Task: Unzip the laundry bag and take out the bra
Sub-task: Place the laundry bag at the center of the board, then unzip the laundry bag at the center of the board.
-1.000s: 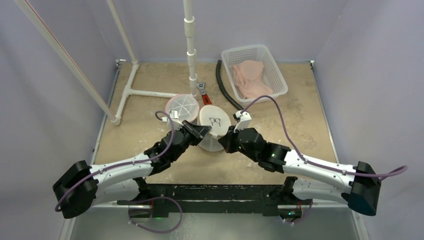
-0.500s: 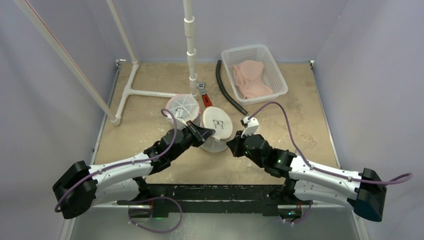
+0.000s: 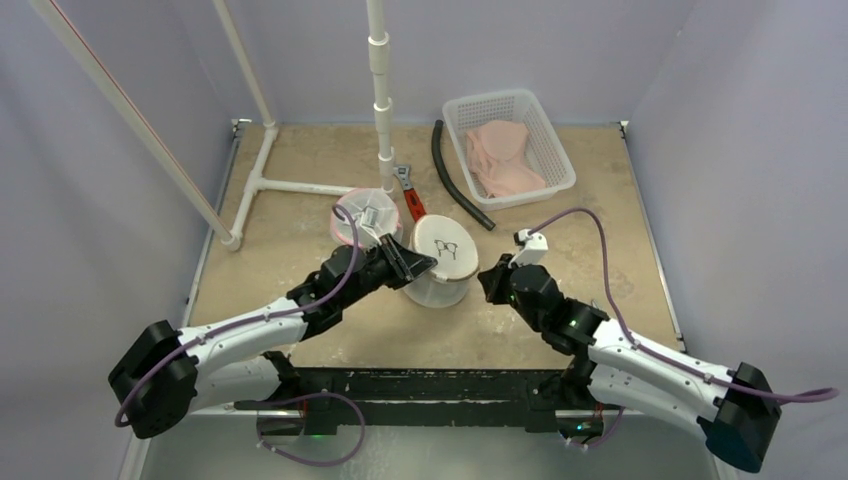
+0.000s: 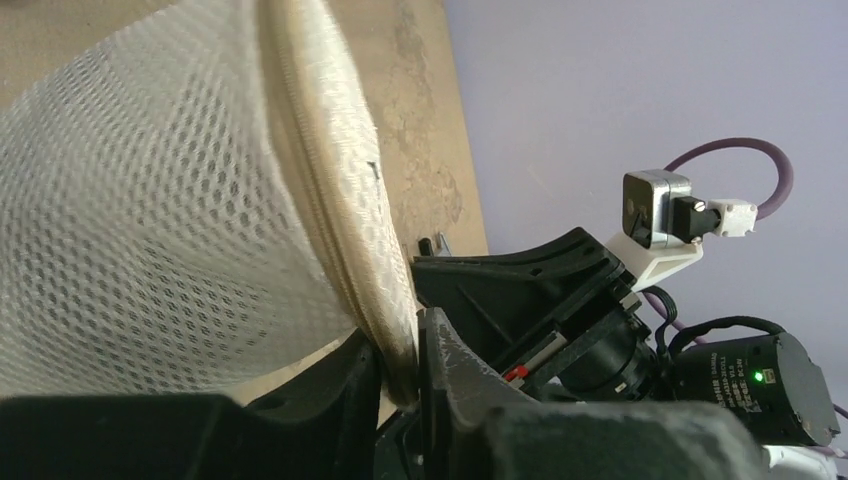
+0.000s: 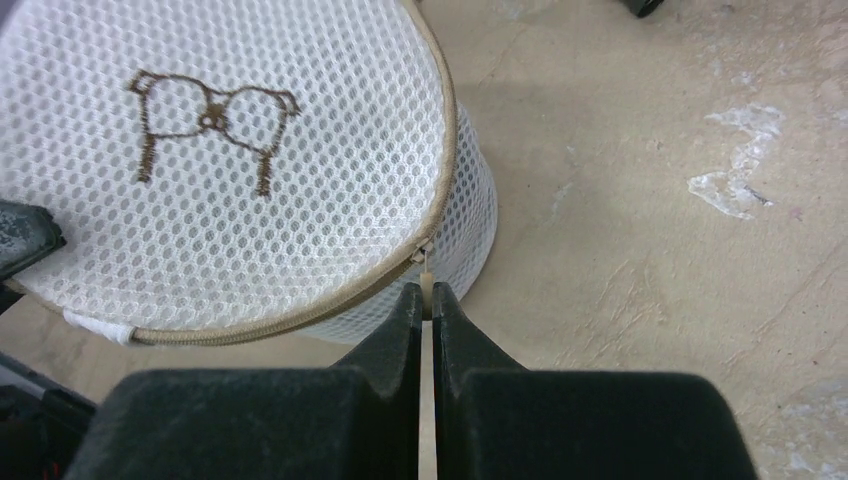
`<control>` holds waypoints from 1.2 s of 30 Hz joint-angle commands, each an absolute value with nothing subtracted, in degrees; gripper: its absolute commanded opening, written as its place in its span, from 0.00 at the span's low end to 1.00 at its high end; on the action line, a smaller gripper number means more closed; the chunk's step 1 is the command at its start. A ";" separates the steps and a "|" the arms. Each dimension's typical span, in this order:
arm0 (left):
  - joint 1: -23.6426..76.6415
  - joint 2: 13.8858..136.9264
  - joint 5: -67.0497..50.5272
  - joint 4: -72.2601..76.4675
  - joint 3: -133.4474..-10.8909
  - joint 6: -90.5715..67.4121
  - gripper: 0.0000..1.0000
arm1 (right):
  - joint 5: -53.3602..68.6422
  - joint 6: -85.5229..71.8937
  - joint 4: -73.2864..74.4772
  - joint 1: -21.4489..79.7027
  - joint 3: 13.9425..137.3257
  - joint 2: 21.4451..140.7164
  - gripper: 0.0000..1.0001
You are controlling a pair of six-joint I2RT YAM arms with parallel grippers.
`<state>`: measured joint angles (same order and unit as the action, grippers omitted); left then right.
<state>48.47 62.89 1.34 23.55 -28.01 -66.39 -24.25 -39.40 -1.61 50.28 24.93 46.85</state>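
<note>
Laundry bag (image 3: 441, 270) farther right, bra emblem (image 5: 207, 116) uppermost

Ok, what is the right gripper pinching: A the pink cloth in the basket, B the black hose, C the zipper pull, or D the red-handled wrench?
C: the right gripper is shut on the thin zipper pull at the laundry bag rim.

The laundry bag (image 3: 440, 262) is set near the middle of the surface (image 3: 600, 230), flanked by the left end effector (image 3: 415, 268) at its left rim and the right end effector (image 3: 492, 283) at its zip pull (image 5: 426, 268). Behind it a wrench (image 3: 408, 192) and a hose (image 3: 450, 190) are laid, a pipe frame (image 3: 300, 187) further left. A basket (image 3: 488, 97) is placed at the far right, with cloth (image 3: 505, 155) in it.
</note>
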 commanded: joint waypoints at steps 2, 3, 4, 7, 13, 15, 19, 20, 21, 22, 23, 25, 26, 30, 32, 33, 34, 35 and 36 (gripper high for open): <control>47.64 61.77 -1.21 20.61 -31.09 -62.90 0.43 | -25.08 -36.53 -3.84 49.59 23.71 43.42 0.00; 47.65 61.08 -0.43 18.59 -30.80 -63.40 0.51 | -24.62 -35.87 -4.72 49.65 23.40 42.89 0.00; 47.70 60.25 -0.15 17.55 -30.27 -64.10 0.56 | -24.27 -35.49 -5.13 49.65 23.05 42.41 0.00; 47.71 56.44 2.31 14.69 -28.17 -67.20 0.63 | -23.30 -34.89 -5.62 49.72 22.26 41.72 0.00; 52.74 48.94 9.45 12.33 -23.85 -77.17 0.64 | -21.98 -34.86 -7.68 49.89 20.73 42.29 0.00; 58.24 49.05 14.89 11.81 -25.05 -79.37 0.64 | -21.92 -35.09 -8.30 50.01 20.44 42.68 0.00; 65.91 55.45 21.99 13.14 -29.55 -82.93 0.65 | -21.94 -35.24 -8.79 50.34 20.30 43.05 0.00; 67.07 58.08 23.52 13.19 -30.90 -83.45 0.64 | -21.90 -35.27 -8.92 50.42 20.37 43.06 0.00; 67.59 60.13 24.56 13.45 -32.40 -84.09 0.65 | -21.74 -35.25 -8.98 50.45 20.43 43.18 0.00; 67.79 61.99 24.99 14.46 -33.10 -84.67 0.65 | -21.71 -35.22 -8.78 50.46 20.66 43.16 0.00; 67.84 63.50 25.54 15.09 -33.70 -85.29 0.65 | -21.67 -35.10 -8.63 50.55 20.84 43.15 0.00; 67.92 66.29 26.86 15.65 -35.10 -86.23 0.65 | -21.52 -34.85 -8.13 50.60 21.11 43.08 0.00; 67.86 67.56 27.44 15.86 -35.83 -86.49 0.65 | -21.31 -34.70 -7.96 50.70 21.17 42.99 0.00; 67.90 71.87 29.09 14.92 -38.43 -86.77 0.64 | -20.95 -34.34 -7.43 50.76 21.10 42.03 0.00; 67.60 73.00 30.36 14.72 -38.35 -87.52 0.62 | -20.61 -34.13 -7.41 50.78 20.93 41.41 0.00; 67.19 73.30 30.62 15.54 -37.76 -87.69 0.61 | -20.27 -34.01 -7.45 50.77 20.92 41.20 0.00; 66.77 73.50 30.85 15.83 -37.38 -87.87 0.59 | -19.80 -33.67 -7.66 50.77 20.80 41.02 0.00; 66.32 73.56 31.06 15.70 -37.17 -88.13 0.57 | -19.25 -33.42 -8.03 50.84 20.68 40.82 0.00; 65.87 73.56 31.15 15.72 -37.03 -88.05 0.54 | -18.55 -33.00 -8.38 50.82 20.51 40.71 0.00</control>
